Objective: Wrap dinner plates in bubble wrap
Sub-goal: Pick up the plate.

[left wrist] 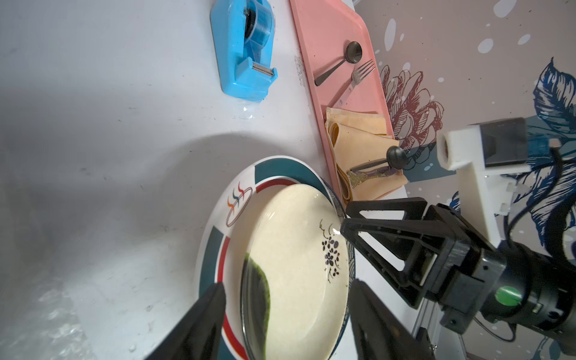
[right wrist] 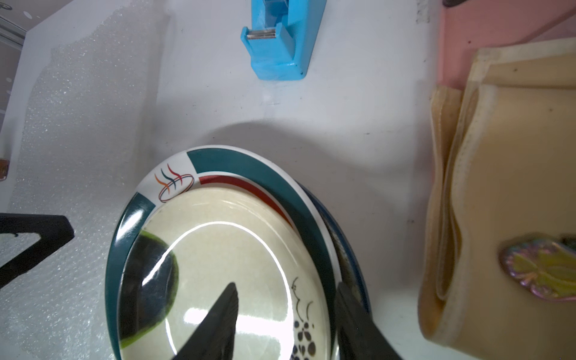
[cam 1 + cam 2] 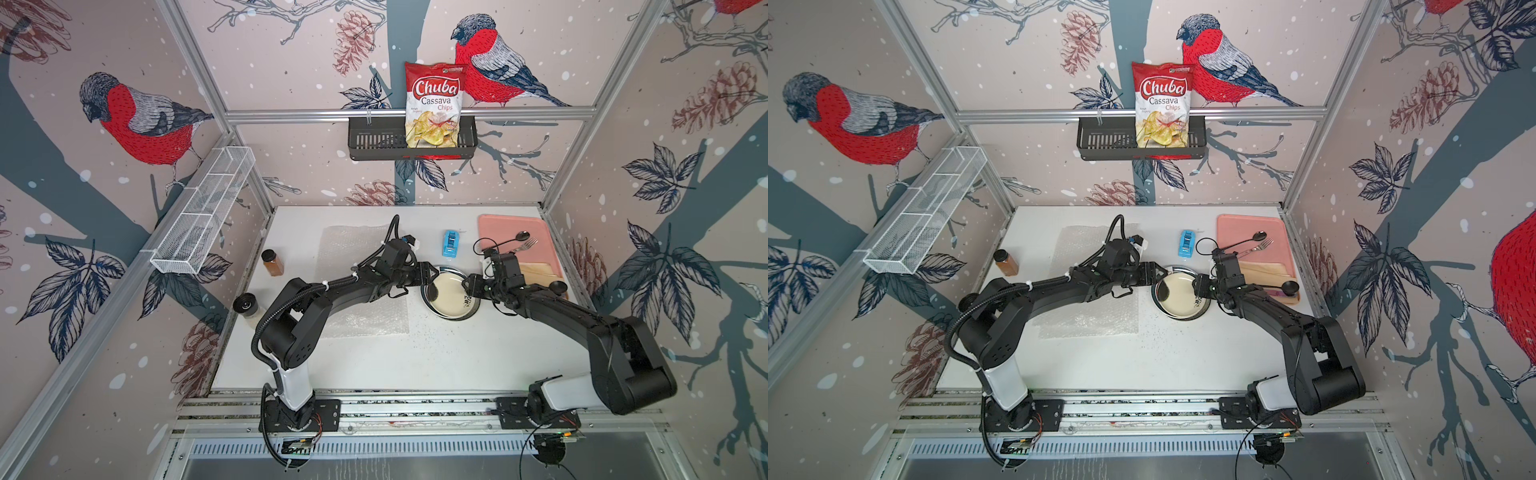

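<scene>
Dinner plates [image 3: 451,295] flanked — my left claw [image 1: 288,285] open above one rim, right claw [image 1: 345,214] opposite, clamped or not I can't tell.

Blue tape dispenser [image 3: 449,244], pink tray [image 3: 503,226] holding spoon [image 3: 522,236], fork [image 3: 526,245], tan napkin [image 3: 540,272], chips bag [image 3: 434,104] in black basket [image 3: 374,139]

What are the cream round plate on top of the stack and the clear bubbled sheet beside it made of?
The cream round plate looks like glazed ceramic: it is glossy, with sharp bright reflections on its face. The clear bubbled sheet looks like thin plastic film: it is colourless, the white table shows through it, and its small bubbles glint.
</scene>
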Available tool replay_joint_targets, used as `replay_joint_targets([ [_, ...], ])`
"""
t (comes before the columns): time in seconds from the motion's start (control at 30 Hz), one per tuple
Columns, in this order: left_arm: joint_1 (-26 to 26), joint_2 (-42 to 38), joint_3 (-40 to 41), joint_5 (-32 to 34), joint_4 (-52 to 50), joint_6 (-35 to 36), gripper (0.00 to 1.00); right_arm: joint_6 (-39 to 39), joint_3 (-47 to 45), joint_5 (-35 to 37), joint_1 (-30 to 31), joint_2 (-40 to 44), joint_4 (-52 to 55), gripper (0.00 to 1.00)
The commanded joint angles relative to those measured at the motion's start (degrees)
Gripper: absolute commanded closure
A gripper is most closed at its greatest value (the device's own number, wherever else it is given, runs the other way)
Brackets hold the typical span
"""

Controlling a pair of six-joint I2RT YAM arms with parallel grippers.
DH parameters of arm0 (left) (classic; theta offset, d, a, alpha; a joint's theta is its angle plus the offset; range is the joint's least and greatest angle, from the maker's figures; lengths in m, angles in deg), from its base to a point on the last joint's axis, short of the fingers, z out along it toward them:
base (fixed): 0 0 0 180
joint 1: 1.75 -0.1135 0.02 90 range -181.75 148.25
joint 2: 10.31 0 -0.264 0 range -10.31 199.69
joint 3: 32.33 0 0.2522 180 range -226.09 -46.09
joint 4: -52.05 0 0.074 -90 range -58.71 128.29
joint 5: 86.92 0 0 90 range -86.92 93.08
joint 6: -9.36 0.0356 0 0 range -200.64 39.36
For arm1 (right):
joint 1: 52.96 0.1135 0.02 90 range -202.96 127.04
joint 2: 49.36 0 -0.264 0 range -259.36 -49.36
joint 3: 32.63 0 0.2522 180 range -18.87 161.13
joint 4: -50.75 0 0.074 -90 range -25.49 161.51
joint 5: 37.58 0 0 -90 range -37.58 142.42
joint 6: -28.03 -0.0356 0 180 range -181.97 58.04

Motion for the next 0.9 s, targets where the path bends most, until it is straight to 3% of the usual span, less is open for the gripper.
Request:
replay_joint_targets([
  [0.0,0.80,1.58,-2.74,0.53,-5.91,2.68,0.40,0.92,0.54,0.08,0.05,0.26,0.83,0.49],
  [0.6,4.17,9.21,-10.61,8.62,-18.66,5.14,0.53,1.36,0.30,-0.20,-0.29,1.10,1.29,0.49],
  [0.87,4.79,11.15,-12.94,9.93,-21.44,5.07,0.67,1.26,0.18,-1.25,-0.42,0.75,0.48,0.49],
])
